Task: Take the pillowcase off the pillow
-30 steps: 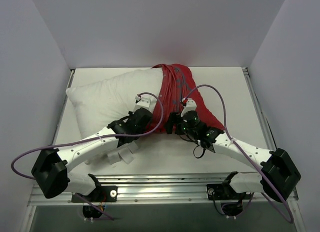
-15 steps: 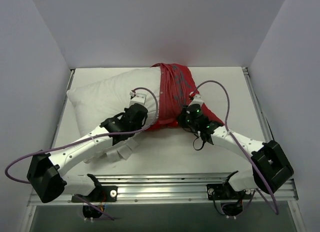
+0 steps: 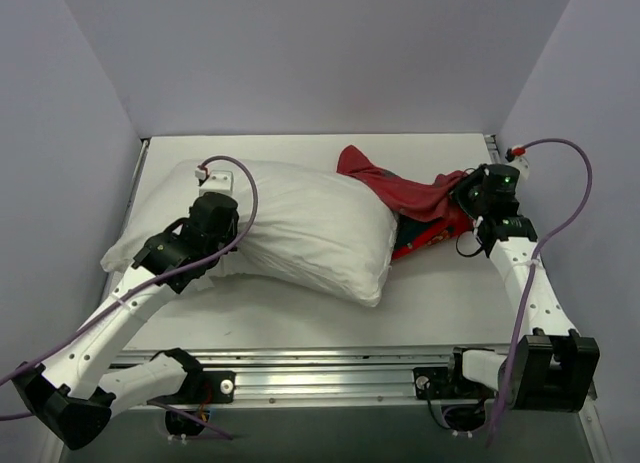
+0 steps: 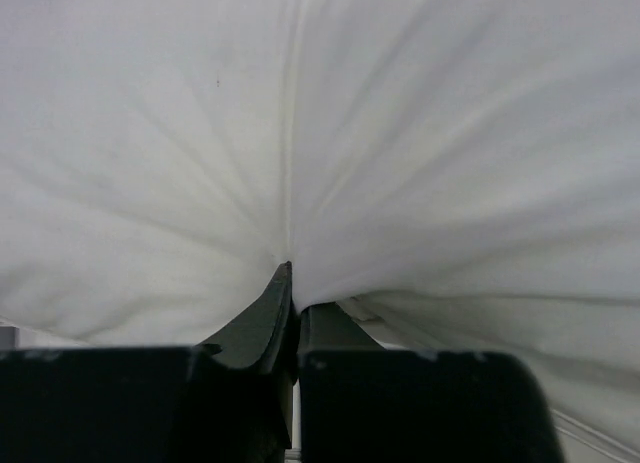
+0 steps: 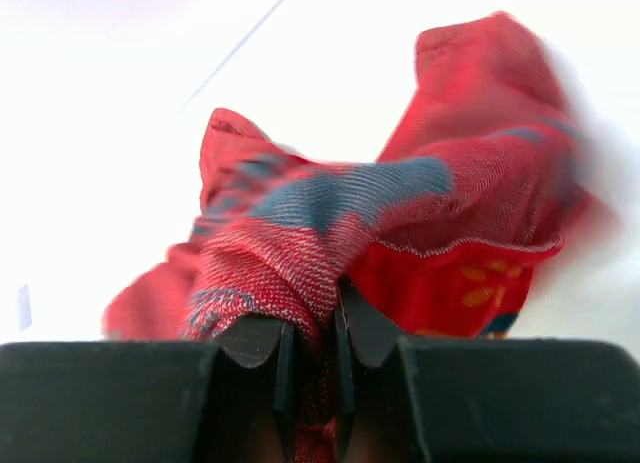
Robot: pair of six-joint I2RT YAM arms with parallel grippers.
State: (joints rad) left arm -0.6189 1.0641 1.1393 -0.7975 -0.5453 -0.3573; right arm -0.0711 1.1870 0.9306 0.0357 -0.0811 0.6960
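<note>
The big white pillow (image 3: 300, 223) lies bare on the white surface (image 3: 440, 303), spread over its left side and middle. The red pillowcase (image 3: 410, 198) is a crumpled heap at the back right. It touches the pillow's right end, and a bit of its dark blue inside shows near the pillow's corner.

The left tool (image 4: 291, 288) is pressed together on the pillow. It pinches a fold of the white cloth, and creases run out from that spot. In the top view the left arm reaches in at the pillow's left end.

The right tool (image 5: 312, 328) is also pressed together. It pinches a bunch of the red pillowcase with grey-blue marks, at the right side of the heap.
</note>
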